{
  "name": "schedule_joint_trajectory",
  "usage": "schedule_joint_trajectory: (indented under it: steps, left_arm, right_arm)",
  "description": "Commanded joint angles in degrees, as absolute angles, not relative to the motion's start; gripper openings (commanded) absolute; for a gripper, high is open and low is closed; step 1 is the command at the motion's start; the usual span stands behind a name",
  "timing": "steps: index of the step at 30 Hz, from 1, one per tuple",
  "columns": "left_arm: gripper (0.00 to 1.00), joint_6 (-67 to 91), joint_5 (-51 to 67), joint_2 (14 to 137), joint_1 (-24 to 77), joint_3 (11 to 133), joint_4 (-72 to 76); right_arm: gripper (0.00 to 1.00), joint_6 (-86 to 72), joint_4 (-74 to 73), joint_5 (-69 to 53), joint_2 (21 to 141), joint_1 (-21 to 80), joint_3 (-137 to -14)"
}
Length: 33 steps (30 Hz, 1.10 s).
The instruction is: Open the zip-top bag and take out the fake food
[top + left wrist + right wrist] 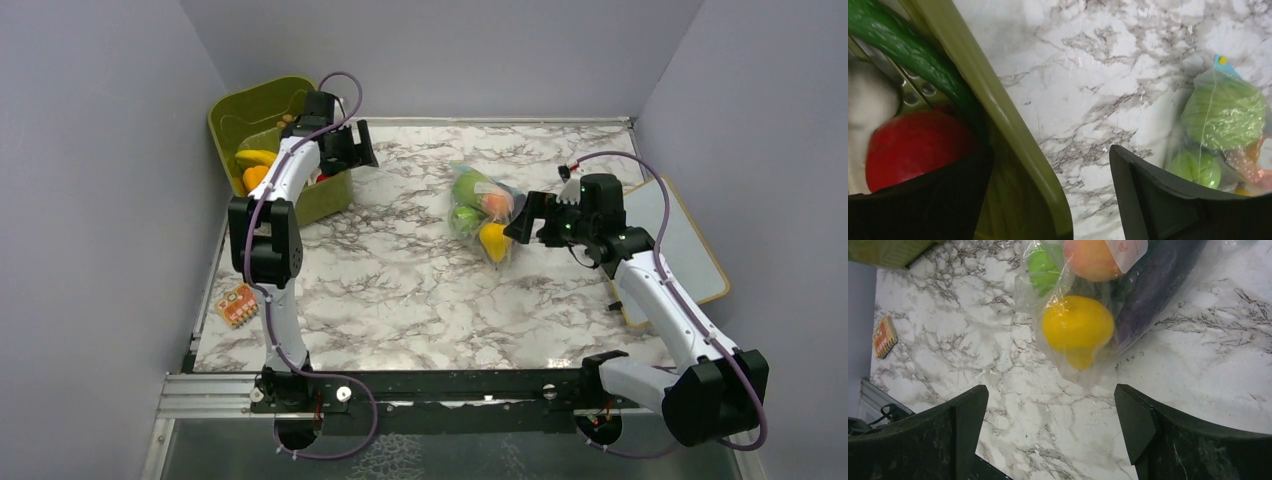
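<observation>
1. The white, grey-veined marble-patterned bench (400,300) carries everything.
2. A flat grey board with a tan rim (690,250) lies at the bench's right edge.
3. An olive-green plastic bin (250,100) sits in the far left corner, holding a yellow banana bunch (255,157), an orange pepper (255,178) and a red round piece (913,145).
4. The left gripper (1048,155) hangs at the bin's right side, released. Its jaws stand wide and straddle the bin wall, one finger inside and one over the marble, grasping nothing.
5. The right gripper (1050,390) hovers just beside the right end of the bag, jaws spread wide and empty.
6. The clear, crinkly zip-top bag with a light blue strip (485,212) lies on the bench a little right of centre, towards the far edge.
7. The fake food is inside it: a dark purple eggplant (1153,285), a yellow pear (1077,325), a peach-orange fruit (1093,257) and a light green round piece (1043,267).
8. A small orange packet (237,304) lies near the left edge.
</observation>
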<state>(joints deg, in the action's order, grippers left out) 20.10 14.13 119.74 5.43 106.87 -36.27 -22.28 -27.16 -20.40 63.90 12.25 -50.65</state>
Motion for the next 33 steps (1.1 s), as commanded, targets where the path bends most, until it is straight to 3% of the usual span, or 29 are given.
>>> schedule_joint_trajectory:
  steps: [1, 11, 21, 33]
  left_arm:
    - [0.86, 18.0, 20.0, 114.2, 7.1, 99.7, -35.2]
    - [0.73, 14.4, 19.4, 100.2, 17.1, 79.2, -32.9]
    - [0.72, 21.5, 18.4, 79.4, 24.8, 60.3, -30.8]
    - [0.66, 27.8, 17.6, 65.6, 26.1, 51.6, -33.3]
  right_arm:
    - [1.00, -23.4, -29.2, -18.3, 64.2, 11.8, -51.9]
    - [1.00, -23.5, -27.6, -18.5, 65.7, 11.8, -50.6]
    - [1.00, -24.6, -28.2, -14.5, 67.0, 11.8, -49.0]
    - [1.00, -26.1, -31.2, -13.4, 73.0, 11.8, -50.2]
